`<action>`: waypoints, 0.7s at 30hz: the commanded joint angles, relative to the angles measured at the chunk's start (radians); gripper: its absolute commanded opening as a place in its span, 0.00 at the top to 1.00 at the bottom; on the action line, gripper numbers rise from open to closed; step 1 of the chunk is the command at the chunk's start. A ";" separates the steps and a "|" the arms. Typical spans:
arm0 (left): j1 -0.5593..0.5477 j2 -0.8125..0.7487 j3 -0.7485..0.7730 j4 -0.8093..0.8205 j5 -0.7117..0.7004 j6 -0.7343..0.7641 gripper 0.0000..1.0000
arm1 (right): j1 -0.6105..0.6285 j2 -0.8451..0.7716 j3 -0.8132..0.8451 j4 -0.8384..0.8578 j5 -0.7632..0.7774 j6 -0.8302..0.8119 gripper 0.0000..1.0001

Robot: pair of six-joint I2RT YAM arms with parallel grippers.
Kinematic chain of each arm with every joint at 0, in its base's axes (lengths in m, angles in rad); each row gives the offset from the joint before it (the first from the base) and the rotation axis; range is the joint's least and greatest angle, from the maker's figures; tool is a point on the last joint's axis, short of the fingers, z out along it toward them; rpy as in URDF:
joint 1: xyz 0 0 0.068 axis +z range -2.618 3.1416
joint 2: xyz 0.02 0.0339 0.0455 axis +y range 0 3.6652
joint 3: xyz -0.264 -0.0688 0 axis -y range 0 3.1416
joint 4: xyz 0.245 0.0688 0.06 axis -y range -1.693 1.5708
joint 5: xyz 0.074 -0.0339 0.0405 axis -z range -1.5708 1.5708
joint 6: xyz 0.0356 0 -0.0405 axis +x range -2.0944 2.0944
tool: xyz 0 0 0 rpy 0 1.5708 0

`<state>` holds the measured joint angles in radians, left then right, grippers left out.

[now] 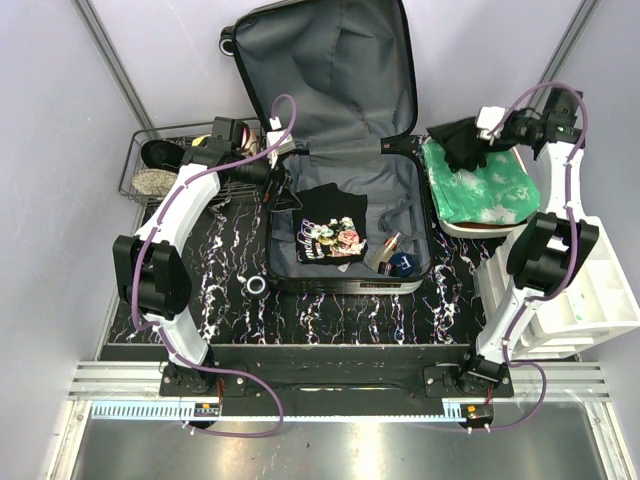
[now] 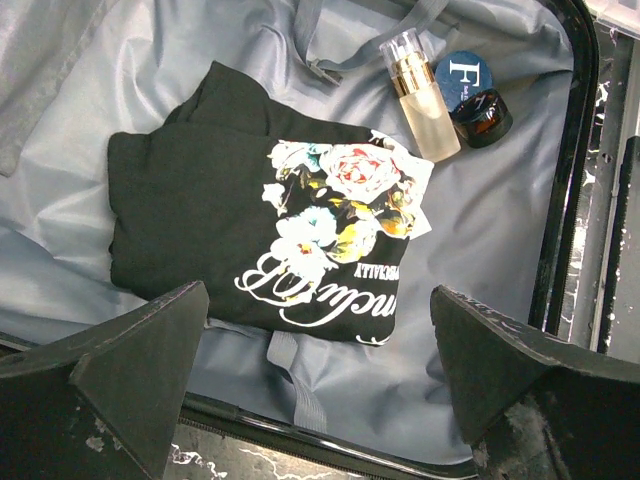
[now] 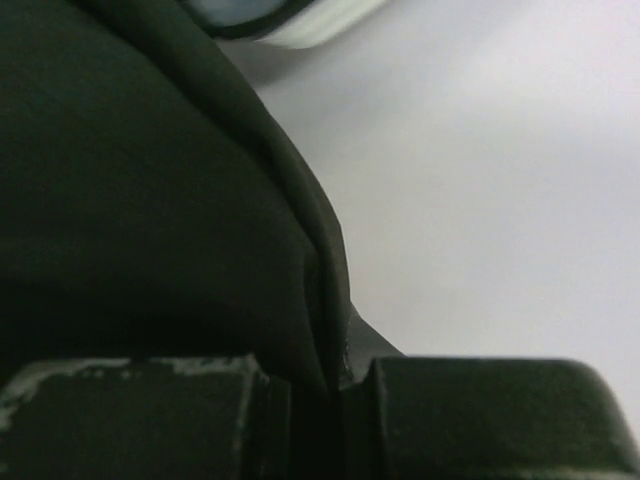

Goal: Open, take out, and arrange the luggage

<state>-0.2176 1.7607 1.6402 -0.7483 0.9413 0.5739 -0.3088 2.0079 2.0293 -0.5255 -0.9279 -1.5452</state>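
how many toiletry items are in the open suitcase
3, all in the suitcase corner beside the black shirt: frosted pump bottle, blue round tin, dark amber jar. Others may hide under the shirt.

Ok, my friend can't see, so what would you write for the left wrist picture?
A folded black T-shirt with a flower print lies on the grey lining of the open luggage, next to a frosted pump bottle, a blue tin and a dark jar. The left gripper hangs over it, black fingers wide apart and empty.

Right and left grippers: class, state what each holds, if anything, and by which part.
The right gripper, shut, pinches a black cloth by a fold at its edge. The left gripper, open above the grey-lined suitcase, holds nothing.
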 commanded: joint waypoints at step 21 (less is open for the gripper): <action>-0.066 0.043 0.070 -0.097 -0.190 0.098 0.01 | 0.010 -0.293 -0.196 -0.879 0.239 -0.678 0.00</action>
<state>-0.2588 1.7721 1.6474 -0.8238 0.8032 0.6193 -0.3046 1.7859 1.7836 -1.1717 -0.7223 -1.9839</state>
